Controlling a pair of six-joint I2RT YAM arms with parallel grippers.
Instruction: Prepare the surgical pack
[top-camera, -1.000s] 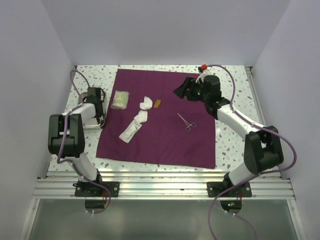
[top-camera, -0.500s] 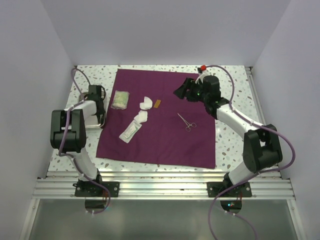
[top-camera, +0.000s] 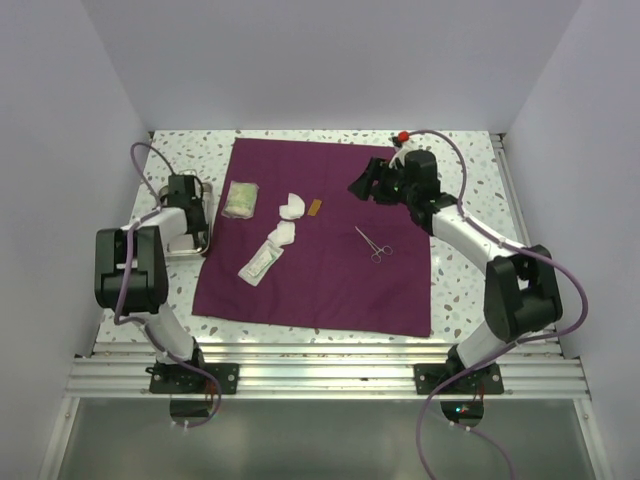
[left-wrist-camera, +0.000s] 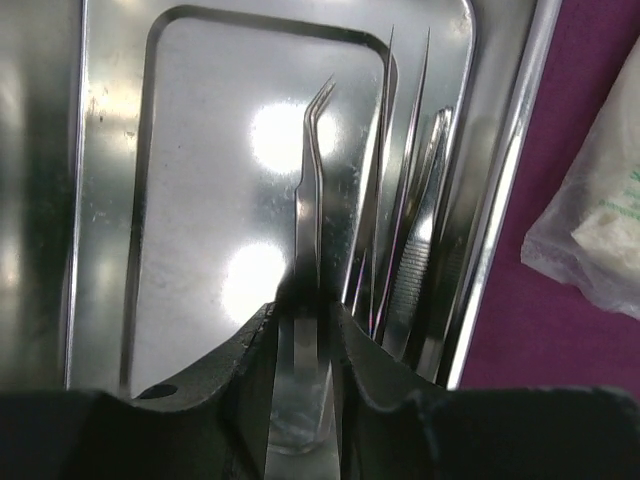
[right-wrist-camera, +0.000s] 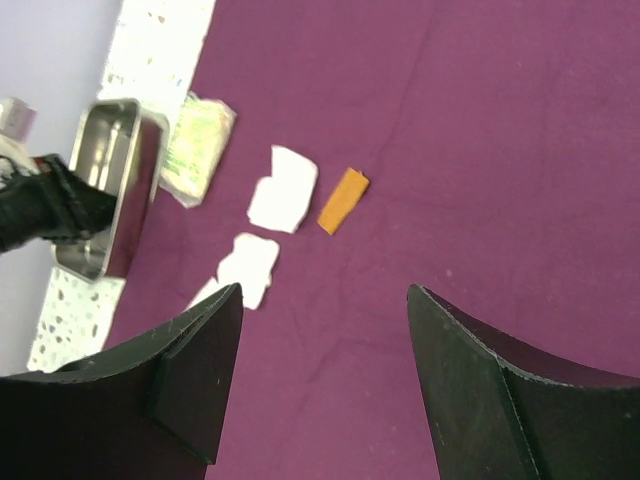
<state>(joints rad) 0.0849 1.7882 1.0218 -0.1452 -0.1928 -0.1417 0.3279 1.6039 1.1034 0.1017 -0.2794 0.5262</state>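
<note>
The plum-purple cloth (top-camera: 330, 285) lies spread flat on the table. On it are white gauze (top-camera: 292, 206), a clear packet (top-camera: 260, 262), a greenish packet (top-camera: 241, 198) and ring-handled forceps (top-camera: 372, 245). The steel tray (left-wrist-camera: 110, 200) stands off the cloth's left edge. My left gripper (left-wrist-camera: 305, 305) is low over the tray, open a little. Curved tweezers (left-wrist-camera: 310, 200) lie between its fingers on the tray floor. More thin instruments (left-wrist-camera: 415, 200) lean along the tray's right wall. My right gripper (right-wrist-camera: 325, 300) hangs open and empty above the cloth's far part.
A small orange strip (right-wrist-camera: 343, 200) lies on the cloth beside the gauze. The speckled table (top-camera: 465, 290) shows around the cloth. White walls close in on three sides. A metal rail (top-camera: 320, 375) runs along the near edge by the arm bases.
My left gripper's jaws have parted around the curved tweezers over the tray, and the left arm's elbow has shifted slightly. The right arm has barely moved.
</note>
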